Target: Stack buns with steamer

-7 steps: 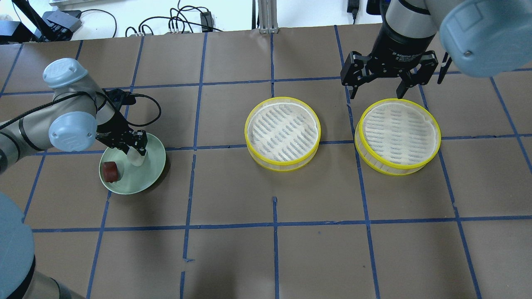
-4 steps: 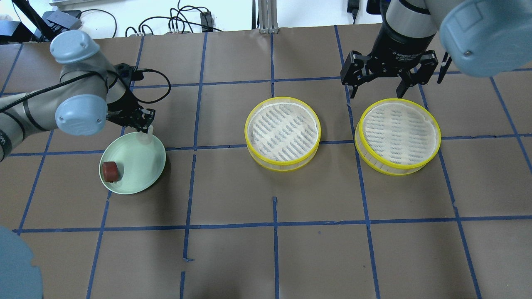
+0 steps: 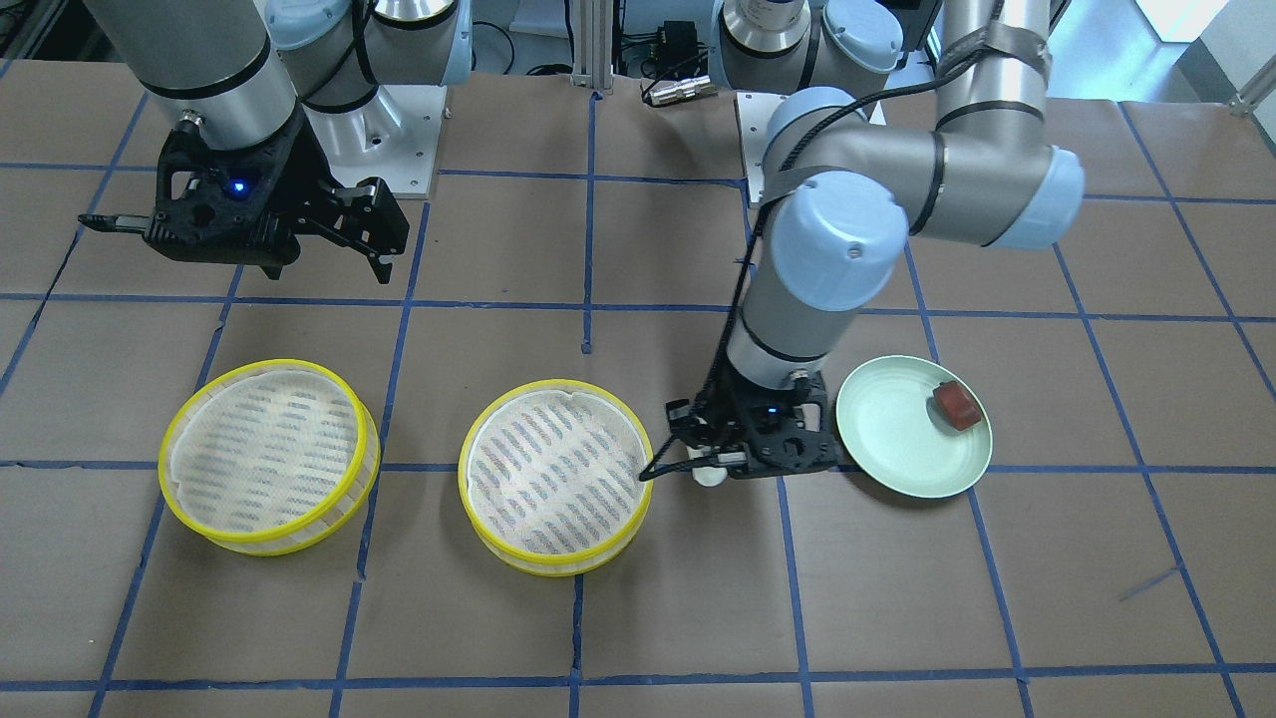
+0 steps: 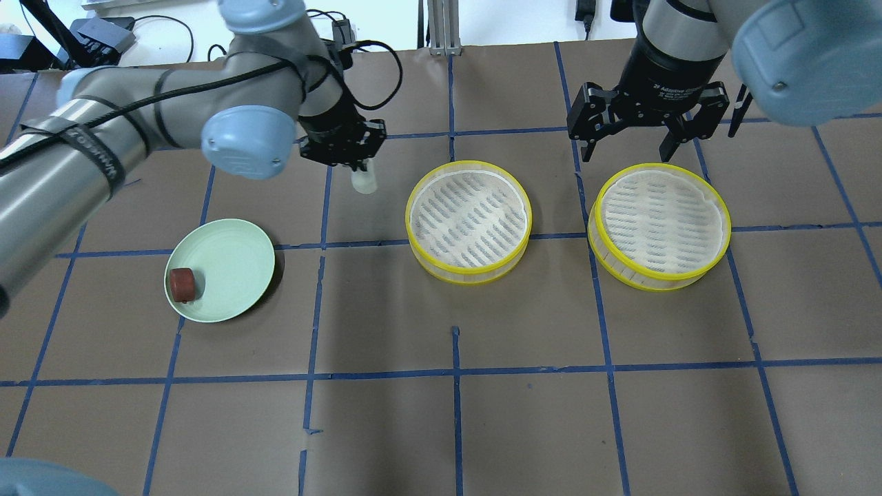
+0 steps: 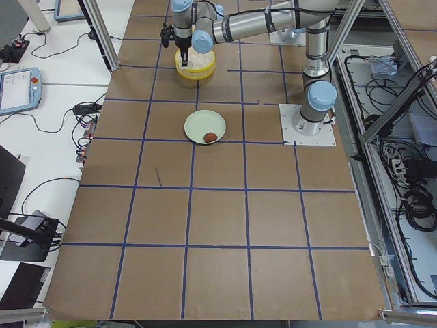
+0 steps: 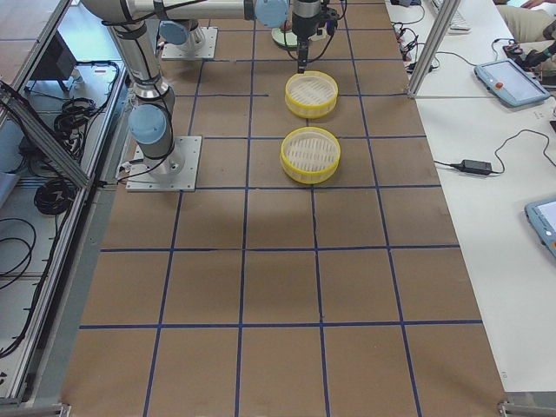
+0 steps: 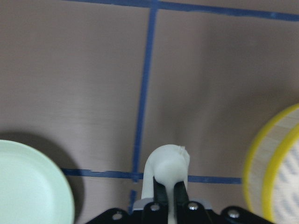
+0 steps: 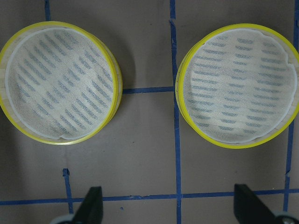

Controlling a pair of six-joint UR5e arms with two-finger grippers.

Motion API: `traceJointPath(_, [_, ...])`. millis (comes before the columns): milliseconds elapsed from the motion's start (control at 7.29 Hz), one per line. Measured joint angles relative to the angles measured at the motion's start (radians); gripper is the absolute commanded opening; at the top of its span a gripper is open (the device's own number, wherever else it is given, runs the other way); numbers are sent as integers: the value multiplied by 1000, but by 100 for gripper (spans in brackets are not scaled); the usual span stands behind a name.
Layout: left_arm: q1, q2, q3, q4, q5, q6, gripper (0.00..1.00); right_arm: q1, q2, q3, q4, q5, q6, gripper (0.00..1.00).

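Observation:
My left gripper (image 4: 358, 169) is shut on the white rounded bun (image 4: 364, 182) and holds it above the table, just left of the middle steamer tray (image 4: 468, 219). The left wrist view shows the bun (image 7: 167, 167) pinched between the fingers, with the tray's yellow rim at the right. The reddish-brown blocky bun (image 4: 183, 284) lies on the pale green plate (image 4: 231, 265). The second steamer tray (image 4: 659, 224) stands at the right; both trays are empty. My right gripper (image 4: 626, 157) is open and empty, above the far edge of the right tray.
Brown paper with a blue tape grid covers the table. Cables and boxes lie beyond the far edge (image 4: 303, 34). In the front-facing view the left arm's elbow (image 3: 837, 239) hangs above the table behind the plate (image 3: 897, 439).
My left gripper has lifted the white bun off the green plate and carried it right, close to the middle tray. The right arm has not moved.

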Motion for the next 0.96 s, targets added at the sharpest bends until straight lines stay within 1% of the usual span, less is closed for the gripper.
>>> traceJointPath(137, [-49,-35,7,29,-75,-70,15,-2,-3,5,0,-4,0,100])
traceJointPath(274, [-75,-65,8,50,-120,-102,30,-6,-5,8,4,-9,1,100])
traceJointPath(411, [-91,-86,5,59,-138,-114,46,-20,-6,20,10,-14,0,100])
traceJointPath(548, [-103,-102,1,63,-144,-119,80,-52,-9,45,9,-17,-9,100])
traceJointPath(685, [-112,-115,0,73,-146,-120,88,-98,-13,70,4,-22,-35,99])
traceJointPath(823, [-117,-122,-1,92,-148,-121,89,-157,-15,96,2,-38,-86,100])
traceJointPath(960, [-119,-125,-2,104,-150,-121,90,-240,-14,144,-28,-52,-145,100])
